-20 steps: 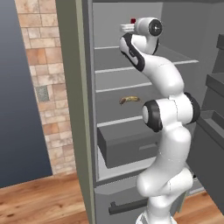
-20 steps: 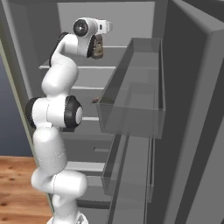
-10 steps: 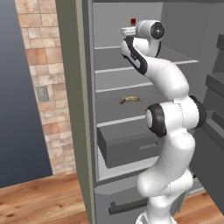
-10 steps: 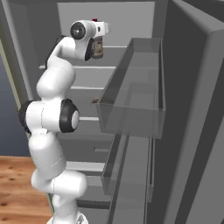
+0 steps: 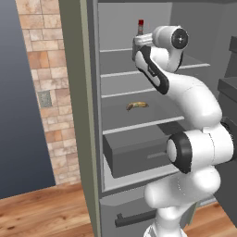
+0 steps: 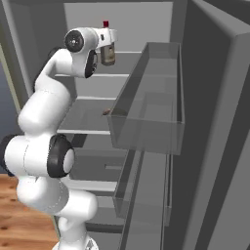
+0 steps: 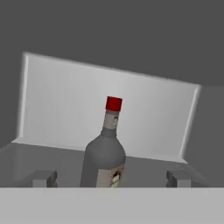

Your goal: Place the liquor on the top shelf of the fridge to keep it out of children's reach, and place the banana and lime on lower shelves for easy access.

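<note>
Gripper (image 7: pixel 111 178) jaws wide, grey-brown glass liquor bottle with red cap (image 7: pixel 106 151) standing free between fingertips on flat grey top shelf (image 7: pixel 52 155): looks released, up beyond kids' reach

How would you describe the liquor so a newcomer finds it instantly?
Look inside the open grey fridge, on its top shelf by the white arm's hand. The liquor stands there upright: a slim-necked grey-brown bottle with a pale label, the only red-capped thing.

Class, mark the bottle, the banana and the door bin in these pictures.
bottle (image 7: pixel 105 157): hand view, on its glass body.
banana (image 5: pixel 137 105): left base view, on its middle.
door bin (image 6: pixel 146 132): right base view, on its front wall.
</note>
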Motion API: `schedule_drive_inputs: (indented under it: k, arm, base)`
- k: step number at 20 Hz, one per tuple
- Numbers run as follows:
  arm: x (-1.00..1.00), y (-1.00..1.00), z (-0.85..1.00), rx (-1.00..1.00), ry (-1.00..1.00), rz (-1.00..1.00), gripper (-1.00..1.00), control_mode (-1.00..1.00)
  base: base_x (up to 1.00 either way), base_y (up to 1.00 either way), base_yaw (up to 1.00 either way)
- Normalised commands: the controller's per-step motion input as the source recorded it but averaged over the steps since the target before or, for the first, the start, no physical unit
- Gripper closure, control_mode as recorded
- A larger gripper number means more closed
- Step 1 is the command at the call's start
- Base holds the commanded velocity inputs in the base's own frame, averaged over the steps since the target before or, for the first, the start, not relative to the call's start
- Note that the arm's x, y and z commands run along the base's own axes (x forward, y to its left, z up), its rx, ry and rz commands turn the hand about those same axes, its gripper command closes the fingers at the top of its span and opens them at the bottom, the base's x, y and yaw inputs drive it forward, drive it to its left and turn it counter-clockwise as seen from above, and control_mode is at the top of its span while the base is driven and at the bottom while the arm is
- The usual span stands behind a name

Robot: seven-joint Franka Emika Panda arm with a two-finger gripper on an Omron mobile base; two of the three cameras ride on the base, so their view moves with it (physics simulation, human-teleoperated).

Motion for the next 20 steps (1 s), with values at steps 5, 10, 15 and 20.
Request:
schedule_drive_inputs:
  k: [5,10,15,20]
  arm:
    - [-1.00,0.00,-0.17,-0.07,0.05,0.00,-1.00,-1.00]
    - [-1.00,0.00,-0.13,-0.04,0.14,-0.03,-1.00,-1.00]
    - [-1.00,0.00,-0.01,0.00,0.20,-0.07,-1.00,-1.00]
    - [-1.00,0.00,-0.10,0.00,0.22,-0.09,-1.00,-1.00]
  base:
    - [0.00,0.00,0.00]
    - [0.00,0.00,0.00]
    - [0.00,0.00,0.00]
    - [0.00,0.00,0.00]
